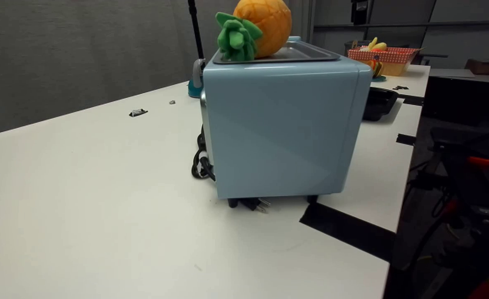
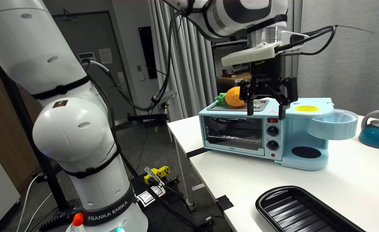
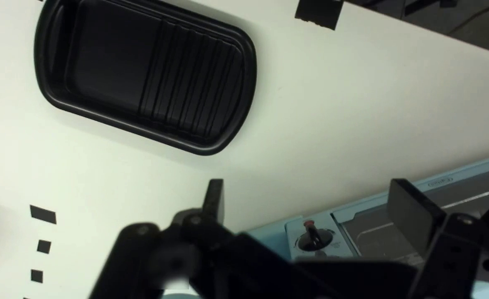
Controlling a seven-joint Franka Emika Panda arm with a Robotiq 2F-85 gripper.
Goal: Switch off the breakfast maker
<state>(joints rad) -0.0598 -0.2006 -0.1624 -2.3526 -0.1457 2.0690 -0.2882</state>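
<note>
Gripper: parted wide, holding nothing; pointing down right of centre in an exterior view, overlapping the top front edge of the breakfast maker there; spread across the lower half of the wrist view.
Fingers: well apart, with white table and one black knob showing between in the wrist view.
Breakfast maker: upright on the white table; right of centre with front showing in an exterior view, lower right of the wrist view.
Red switch: high on the front, above the black knobs; too small to read as on or off.
Glass door: closed, left of the black knobs.
Grey tray: on top of the breakfast maker.
Plush pineapple: orange, lying on the grey tray, with green leaves toward frame left in both exterior views.
Plug: on the white table, under the bottom edge of the breakfast maker.
Black pan: upper left of the wrist view, apart from the breakfast maker.
Teal kettle: far right in an exterior view.
</note>
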